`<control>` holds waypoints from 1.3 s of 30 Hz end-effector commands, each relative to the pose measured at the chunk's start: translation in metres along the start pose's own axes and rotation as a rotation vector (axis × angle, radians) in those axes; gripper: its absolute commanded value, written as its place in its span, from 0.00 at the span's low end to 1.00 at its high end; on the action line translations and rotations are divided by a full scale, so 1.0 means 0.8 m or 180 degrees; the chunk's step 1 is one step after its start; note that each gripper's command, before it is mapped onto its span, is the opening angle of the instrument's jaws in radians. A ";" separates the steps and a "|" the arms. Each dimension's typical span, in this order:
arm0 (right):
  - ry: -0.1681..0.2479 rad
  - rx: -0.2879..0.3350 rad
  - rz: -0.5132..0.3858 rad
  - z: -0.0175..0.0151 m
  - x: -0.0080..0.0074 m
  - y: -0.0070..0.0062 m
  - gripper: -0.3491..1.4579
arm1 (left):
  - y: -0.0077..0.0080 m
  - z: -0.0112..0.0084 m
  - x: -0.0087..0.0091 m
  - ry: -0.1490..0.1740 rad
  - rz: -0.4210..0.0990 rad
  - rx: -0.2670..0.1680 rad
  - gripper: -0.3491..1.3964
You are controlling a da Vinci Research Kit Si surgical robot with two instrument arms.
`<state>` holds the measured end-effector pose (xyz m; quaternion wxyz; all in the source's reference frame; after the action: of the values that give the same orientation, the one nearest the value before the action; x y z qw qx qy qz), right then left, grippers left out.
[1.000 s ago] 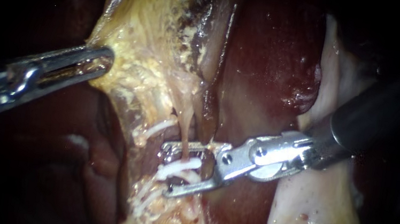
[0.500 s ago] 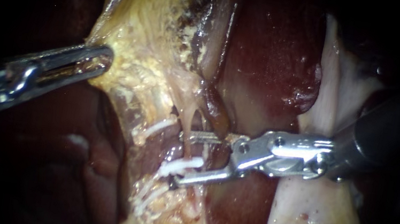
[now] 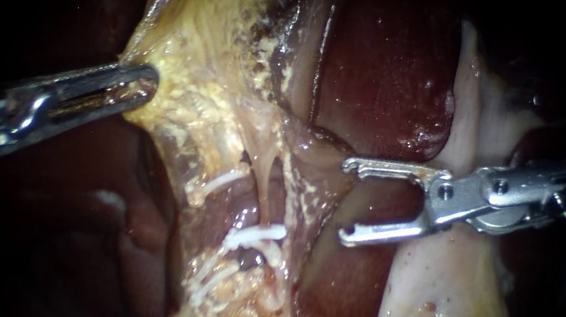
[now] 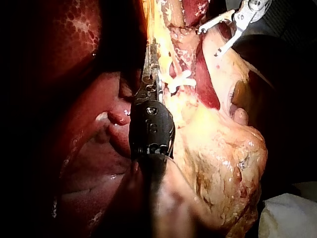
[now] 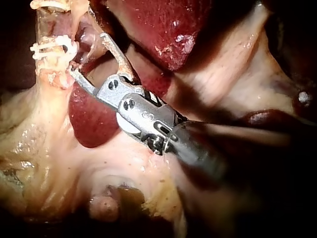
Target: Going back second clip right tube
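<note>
Holds right instrument with jaws wide open and empty, apart from the tube and its white clip lying ahead of them, and left instrument with jaws closed on yellowish tissue.

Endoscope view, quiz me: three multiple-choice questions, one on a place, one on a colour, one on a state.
1. The tip of the left instrument sits at: A the edge of the yellowish tissue; B a needle; C a thread.
2. The clips on the tubes are: A white; B gold; C blue.
3. The jaws of the right instrument are: A shut on a tube; B open, empty; C shut, empty.
Answers: 1 A, its jaws shut on that edge; 2 A, white bands cross the tubes; 3 B, a clear gap, nothing inside.
</note>
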<state>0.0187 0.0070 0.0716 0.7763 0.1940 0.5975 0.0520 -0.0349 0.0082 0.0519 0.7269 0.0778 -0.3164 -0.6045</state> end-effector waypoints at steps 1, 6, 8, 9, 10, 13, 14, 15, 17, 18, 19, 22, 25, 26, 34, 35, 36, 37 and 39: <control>-0.0002 0.0004 0.0001 0.0000 0.0003 -0.0002 0.52 | 0.0000 0.0000 0.0000 -0.0001 0.0001 0.0000 0.00; 0.0008 0.0004 -0.0009 0.0000 0.0012 -0.0005 0.52 | -0.0001 0.0002 0.0002 -0.0004 -0.0018 -0.0003 0.00; 0.0036 -0.0005 -0.0003 0.0000 0.0013 -0.0004 0.52 | -0.0002 0.0009 0.0007 -0.0007 -0.0014 0.0008 0.00; 0.0044 -0.0010 0.0000 0.0000 0.0014 -0.0003 0.52 | -0.0002 0.0013 0.0010 -0.0003 -0.0011 0.0032 0.00; 0.0053 -0.0014 0.0001 0.0001 0.0014 -0.0003 0.52 | -0.0002 0.0020 0.0015 0.0004 -0.0007 0.0071 0.00; 0.0119 0.0015 0.0009 0.0003 0.0015 0.0000 0.52 | -0.0003 0.0046 0.0031 0.0031 -0.0007 0.0126 0.00; 0.0138 0.0009 0.0012 0.0004 0.0016 0.0001 0.52 | -0.0003 0.0055 0.0037 0.0054 0.0001 0.0129 0.00; 0.0156 0.0002 0.0015 0.0005 0.0017 0.0002 0.52 | -0.0003 0.0067 0.0045 0.0081 0.0011 0.0126 0.00; 0.0174 -0.0005 0.0019 0.0006 0.0018 0.0003 0.52 | -0.0004 0.0085 0.0056 0.0139 0.0025 0.0136 0.00; 0.0183 -0.0007 0.0020 0.0006 0.0018 0.0004 0.52 | -0.0005 0.0094 0.0061 0.0163 0.0032 0.0139 0.00; 0.0183 -0.0007 0.0021 0.0006 0.0018 0.0004 0.52 | -0.0007 0.0102 0.0065 0.0179 0.0037 0.0145 0.00; 0.0192 -0.0012 0.0025 0.0005 0.0018 0.0006 0.52 | -0.0015 0.0129 0.0076 0.0229 0.0050 0.0165 0.00; 0.0209 -0.0019 0.0028 0.0004 0.0018 0.0007 0.52 | -0.0025 0.0148 0.0081 0.0265 0.0062 0.0184 0.00; 0.0210 -0.0019 0.0029 0.0004 0.0018 0.0008 0.52 | -0.0028 0.0154 0.0083 0.0274 0.0066 0.0190 0.00; 0.0210 -0.0016 0.0030 0.0002 0.0019 0.0007 0.52 | -0.0041 0.0175 0.0091 0.0307 0.0087 0.0208 0.00; 0.0211 -0.0015 0.0030 0.0002 0.0020 0.0007 0.52 | -0.0041 0.0175 0.0091 0.0308 0.0088 0.0210 0.00; 0.0220 -0.0017 0.0032 0.0002 0.0020 0.0007 0.52 | -0.0041 0.0174 0.0091 0.0309 0.0089 0.0211 0.00; 0.0220 -0.0017 0.0032 0.0001 0.0020 0.0007 0.52 | -0.0041 0.0174 0.0091 0.0309 0.0089 0.0212 0.00; 0.0220 -0.0016 0.0031 0.0000 0.0020 0.0007 0.52 | -0.0041 0.0174 0.0090 0.0311 0.0089 0.0213 0.00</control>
<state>0.0193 0.0080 0.0703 0.7554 0.1931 0.6228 0.0643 -0.0448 0.0044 0.0640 0.7468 0.1271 -0.3017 -0.5789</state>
